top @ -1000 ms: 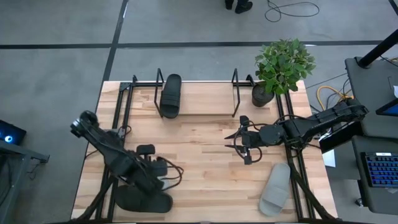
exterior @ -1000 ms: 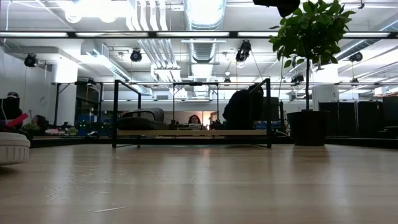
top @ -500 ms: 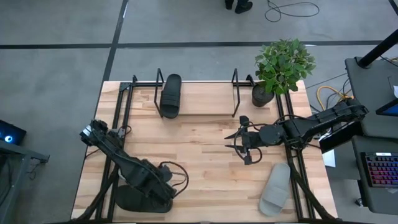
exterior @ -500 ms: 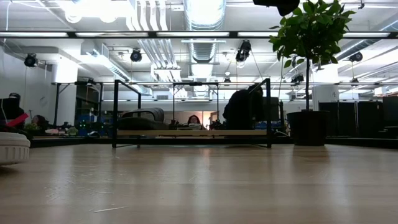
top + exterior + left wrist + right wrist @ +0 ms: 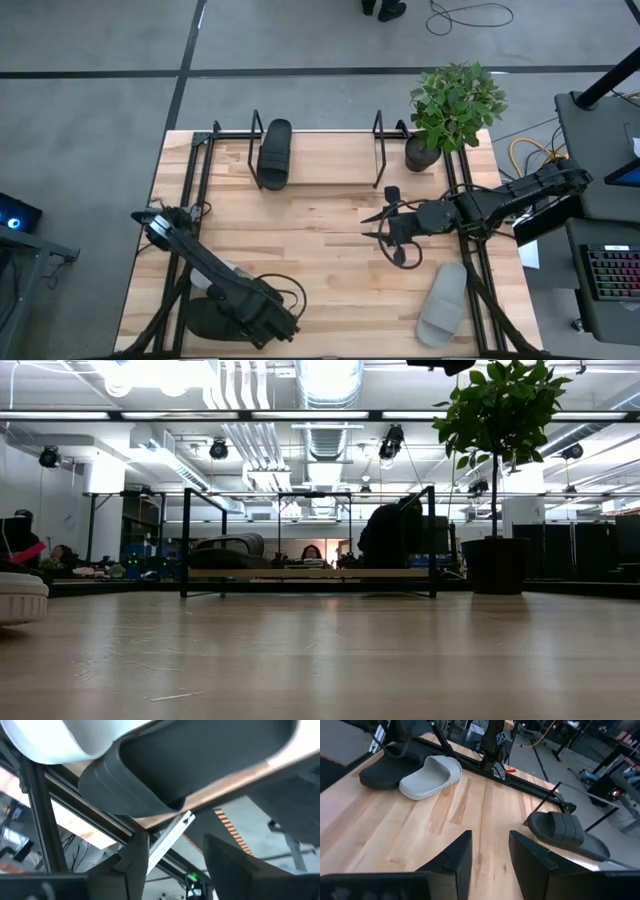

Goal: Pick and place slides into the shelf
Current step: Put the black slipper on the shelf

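From above, the left gripper (image 5: 272,322) hangs at the bench's (image 5: 320,215) front edge near the left corner, just beside a black rubber slide (image 5: 212,320). The right gripper (image 5: 392,238) waits right of centre. Another black slide (image 5: 274,153) lies in the black wire shelf with a wooden base (image 5: 330,160) at the back edge. A light grey rubber slide (image 5: 443,303) lies near the front right corner and a potted plant (image 5: 455,100) stands at the back right. In the left wrist view the jaws stand apart and empty, the black slide just beyond them beside a second light grey slide (image 5: 55,740). In the right wrist view the jaws are part-open, holding nothing.
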You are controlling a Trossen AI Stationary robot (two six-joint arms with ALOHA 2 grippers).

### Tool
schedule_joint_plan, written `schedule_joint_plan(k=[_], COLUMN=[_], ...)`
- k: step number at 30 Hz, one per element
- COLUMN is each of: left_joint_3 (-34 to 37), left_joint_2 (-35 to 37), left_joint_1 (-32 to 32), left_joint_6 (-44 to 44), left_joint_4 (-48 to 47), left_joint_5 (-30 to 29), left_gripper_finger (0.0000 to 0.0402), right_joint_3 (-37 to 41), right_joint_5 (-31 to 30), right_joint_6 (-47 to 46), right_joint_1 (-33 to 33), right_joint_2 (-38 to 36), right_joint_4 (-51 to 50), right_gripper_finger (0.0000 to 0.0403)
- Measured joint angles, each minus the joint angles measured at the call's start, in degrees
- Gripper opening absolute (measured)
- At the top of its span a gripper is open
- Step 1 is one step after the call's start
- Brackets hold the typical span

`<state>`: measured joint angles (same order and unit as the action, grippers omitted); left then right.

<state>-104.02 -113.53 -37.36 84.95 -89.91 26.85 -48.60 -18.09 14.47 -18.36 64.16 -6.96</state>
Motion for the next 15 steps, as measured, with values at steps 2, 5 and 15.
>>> schedule_joint_plan(k=[2, 5, 15], left_joint_3=[0.76, 2.07, 8.37], left_joint_2=[-1.03, -2.69, -5.16], left_joint_1=[0.00, 0.00, -0.59], left_joint_6=[1.58, 4.66, 6.41], left_joint_4=[-0.13, -0.12, -0.12], left_joint_5=[-0.10, 0.07, 2.66], left_gripper_finger=[0.0178, 0.0180, 0.0180], right_joint_3=[0.00, 0.00, 0.00], right_joint_5=[0.00, -0.01, 0.00], right_joint_6=[0.86, 1.19, 0.86], right_joint_1=[-0.01, 0.01, 0.01], right_joint_2=[0.00, 0.00, 0.00], right_joint_4=[0.08, 0.22, 0.37], right_gripper_finger=[0.0121, 0.0121, 0.0121])
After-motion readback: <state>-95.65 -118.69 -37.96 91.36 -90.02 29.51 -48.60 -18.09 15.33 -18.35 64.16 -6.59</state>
